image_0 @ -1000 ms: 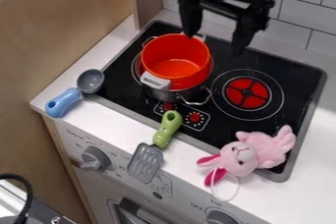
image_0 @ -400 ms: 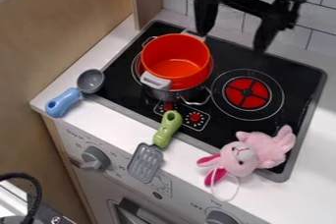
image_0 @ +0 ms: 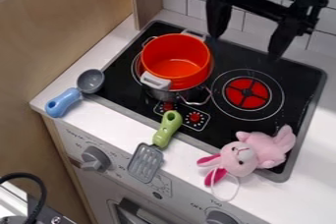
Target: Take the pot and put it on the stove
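Observation:
My gripper (image_0: 246,46) hangs open above the back right of the stove, its two fingers spread wide with nothing between them. Left of and below it, an orange-red pot (image_0: 176,62) with grey handles sits nested in a silver metal pot (image_0: 179,94). Both pots stand on the left burner of the black stove (image_0: 229,60). The red right burner (image_0: 246,93) is bare, lying below the gripper in the view.
A pink plush rabbit (image_0: 255,154) lies over the stove's front right corner. A green-handled spatula (image_0: 154,146) crosses the front edge, and a blue-handled ladle (image_0: 76,93) rests at the left. A wooden panel (image_0: 72,26) borders the left side, a tiled wall the back.
The gripper has shifted to the right, away from above the orange-red pot, its fingers staying apart. Both pots, the rabbit and the utensils have kept their places.

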You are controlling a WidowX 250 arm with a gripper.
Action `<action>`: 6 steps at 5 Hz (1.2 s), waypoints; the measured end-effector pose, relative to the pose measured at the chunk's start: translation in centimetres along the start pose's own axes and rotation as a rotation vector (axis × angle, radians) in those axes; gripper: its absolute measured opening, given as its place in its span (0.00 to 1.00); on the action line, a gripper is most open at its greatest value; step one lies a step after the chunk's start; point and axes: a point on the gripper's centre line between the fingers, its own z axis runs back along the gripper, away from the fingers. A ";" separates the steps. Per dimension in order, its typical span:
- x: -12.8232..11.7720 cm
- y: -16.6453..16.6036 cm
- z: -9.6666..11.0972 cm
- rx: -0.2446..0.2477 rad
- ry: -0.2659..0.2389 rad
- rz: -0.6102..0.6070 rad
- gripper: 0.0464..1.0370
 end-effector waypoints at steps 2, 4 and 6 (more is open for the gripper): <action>-0.8 1.3 0.1 -0.003 -0.022 -0.054 0.96; -1.4 5.1 -0.1 -0.016 -0.030 -0.105 0.96; -2.6 9.9 -1.1 -0.025 -0.042 -0.168 0.96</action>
